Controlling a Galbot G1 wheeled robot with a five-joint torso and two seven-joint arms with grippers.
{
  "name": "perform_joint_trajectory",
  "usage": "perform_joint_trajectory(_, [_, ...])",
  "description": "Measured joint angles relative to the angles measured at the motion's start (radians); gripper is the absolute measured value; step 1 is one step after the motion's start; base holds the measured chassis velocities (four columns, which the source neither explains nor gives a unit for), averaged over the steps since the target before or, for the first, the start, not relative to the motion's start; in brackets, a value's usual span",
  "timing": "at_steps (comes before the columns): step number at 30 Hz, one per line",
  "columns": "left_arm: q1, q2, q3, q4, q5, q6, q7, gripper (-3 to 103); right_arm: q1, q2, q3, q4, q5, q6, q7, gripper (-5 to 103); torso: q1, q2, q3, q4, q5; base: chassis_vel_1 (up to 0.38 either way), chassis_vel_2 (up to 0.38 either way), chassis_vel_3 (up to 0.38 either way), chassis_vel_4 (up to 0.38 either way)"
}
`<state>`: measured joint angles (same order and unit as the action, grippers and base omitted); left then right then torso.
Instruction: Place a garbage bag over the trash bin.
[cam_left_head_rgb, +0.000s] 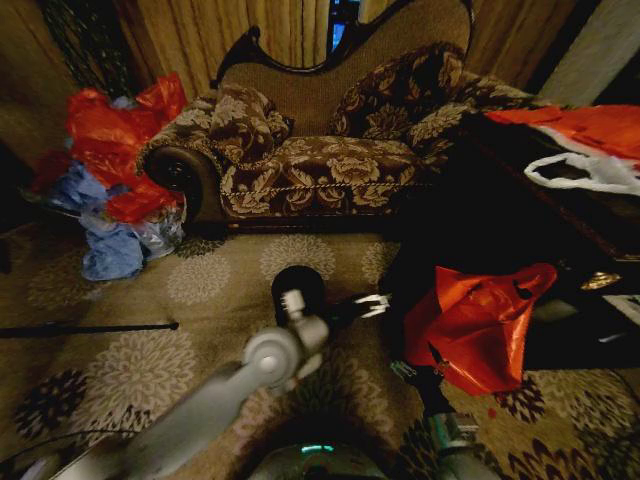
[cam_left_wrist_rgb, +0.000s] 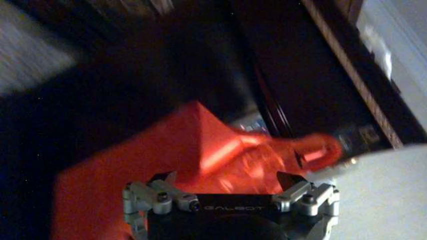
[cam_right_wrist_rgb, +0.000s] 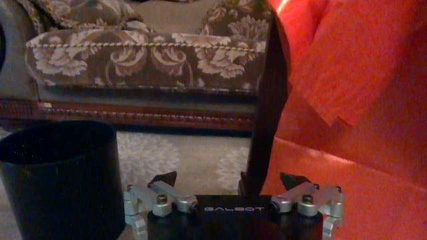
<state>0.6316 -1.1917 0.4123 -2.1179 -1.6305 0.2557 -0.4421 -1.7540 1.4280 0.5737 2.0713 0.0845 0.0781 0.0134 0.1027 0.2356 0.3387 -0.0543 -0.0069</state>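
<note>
While garbage bag (cam_left_head_rgb: 478, 322) hangs loose against dark furniture (cam_left_head_rgb: 500, 200), we log it as not yet gripped.
- Left gripper (cam_left_wrist_rgb: 227, 178): fingers spread, nothing clamped; bag just ahead of tips. We judge it is lining up on bag.
- Right gripper (cam_right_wrist_rgb: 230, 178): also released, held low. Dark post (cam_right_wrist_rgb: 267, 100) straight ahead; bag to one side, trash bin (cam_right_wrist_rgb: 60, 175) to other.
- Bin: upright, mouth bare, unlined, apart from bag.
- Floor: floral carpet (cam_left_head_rgb: 200, 280).
- Room: patterned sofa (cam_left_head_rgb: 330, 160) beyond bin; heap of red and blue bags (cam_left_head_rgb: 110, 170) well away from both claws.

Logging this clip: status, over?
Left gripper open beside garbage bag. Right gripper open, beside the bag. Trash bin bare, on carpet. Nothing in between.
</note>
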Motion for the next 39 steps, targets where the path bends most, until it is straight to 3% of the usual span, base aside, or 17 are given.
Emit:
perform_joint_trajectory(7, [-0.056,-0.157,0.072,0.096,-0.005,-0.004,-0.022,100,-0.006,-0.009,0.020,-0.010,0.003,-0.013,0.002,100,0.000,0.000,0.000,0.0000,-0.0001,0.000,0.000,0.000,0.000])
perform_joint_trajectory(16, [-0.099,-0.291,0.065,0.204,0.010,-0.008,-0.007,103,-0.004,0.016,0.019,-0.023,-0.010,-0.013,0.003,100,0.000,0.000,0.000,-0.0002,-0.0003,0.000,0.000,0.000,0.000])
perform_joint_trajectory(19, [-0.099,-0.302,0.065,0.215,0.015,-0.008,-0.005,101,-0.005,0.015,0.019,-0.024,-0.011,-0.013,0.004,100,0.000,0.000,0.000,0.0000,-0.0002,0.000,0.000,0.000,0.000])
perform_joint_trajectory(20, [-0.100,-0.314,0.067,0.225,0.019,-0.008,-0.002,94,-0.005,0.011,0.020,-0.025,-0.012,-0.013,0.006,100,0.000,0.000,0.000,0.0001,-0.0003,0.000,0.000,0.000,0.000])
perform_joint_trajectory(22, [-0.100,-0.321,0.068,0.232,0.022,-0.008,-0.001,94,-0.005,0.008,0.021,-0.025,-0.011,-0.014,0.008,100,0.000,0.000,0.000,0.0000,-0.0004,0.000,0.000,0.000,0.000])
perform_joint_trajectory(29, [-0.105,-0.357,0.065,0.281,0.041,-0.009,0.000,62,0.004,-0.001,0.021,-0.026,-0.002,-0.019,0.017,100,0.000,0.000,0.000,0.0000,-0.0003,0.000,0.000,0.000,0.000])
perform_joint_trajectory(30, [-0.105,-0.357,0.065,0.281,0.041,-0.009,0.000,62,0.004,-0.001,0.021,-0.026,-0.002,-0.019,0.017,100,0.000,0.000,0.000,0.0000,-0.0003,0.000,0.000,0.000,0.000])
perform_joint_trajectory(32, [-0.103,-0.370,0.064,0.294,0.049,-0.009,-0.005,51,0.006,-0.001,0.021,-0.028,-0.001,-0.020,0.018,100,0.000,0.000,0.000,-0.0001,-0.0004,0.000,0.000,0.000,0.000])
perform_joint_trajectory(34, [-0.103,-0.372,0.064,0.298,0.050,-0.009,-0.005,51,0.006,-0.002,0.021,-0.029,-0.001,-0.020,0.018,100,0.000,0.000,0.000,-0.0001,-0.0003,0.000,0.000,0.000,0.000])
perform_joint_trajectory(39, [-0.100,-0.379,0.066,0.318,0.067,-0.009,-0.007,30,0.011,-0.004,0.020,-0.035,0.000,-0.018,0.019,100,0.000,0.000,0.000,-0.0001,-0.0003,0.000,0.000,0.000,0.000])
